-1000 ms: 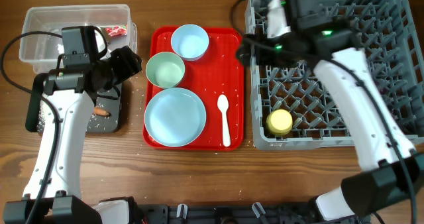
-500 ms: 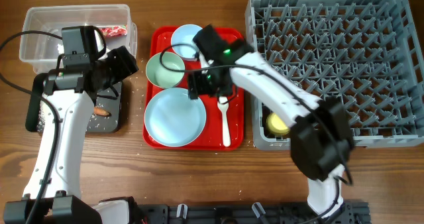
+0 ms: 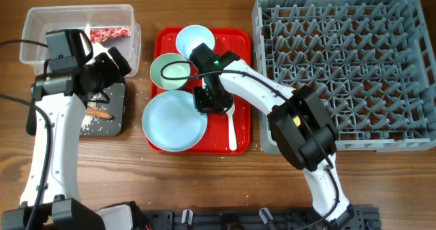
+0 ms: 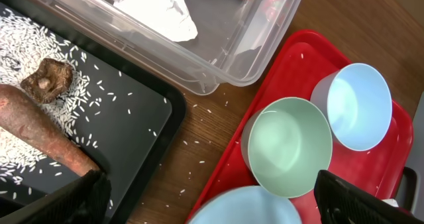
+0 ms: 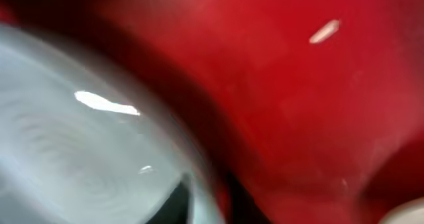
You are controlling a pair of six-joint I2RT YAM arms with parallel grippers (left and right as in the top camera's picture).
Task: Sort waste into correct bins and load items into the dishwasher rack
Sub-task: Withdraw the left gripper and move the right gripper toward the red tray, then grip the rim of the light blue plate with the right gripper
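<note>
My right gripper (image 3: pixel 208 99) is low on the red tray, shut on the right rim of the pale blue plate (image 3: pixel 170 121); the right wrist view is a blur of plate (image 5: pixel 79 138) and tray. Behind the plate stand the green-white bowl (image 3: pixel 169 70) and the pale blue bowl (image 3: pixel 193 39), with the white spoon (image 3: pixel 231 131) to the right. My left gripper (image 3: pixel 109 65) hangs open and empty over the black tray (image 4: pixel 132 118), which holds the carrot, food lump (image 4: pixel 46 78) and rice (image 4: pixel 40 45). In the clear tub (image 3: pixel 41 33) lie the tissue (image 4: pixel 152 8) and red wrapper (image 3: pixel 109 34).
The grey dishwasher rack (image 3: pixel 340 67) fills the right side, its near left corner covered by my right arm. The red serving tray (image 3: pixel 242 53) lies between rack and bins. Stray rice grains dot the wood between black tray and red tray.
My right arm swung from the rack to the red tray and shut at the plate's rim; the plate slid slightly left. My left gripper opened wider and drifted left.
</note>
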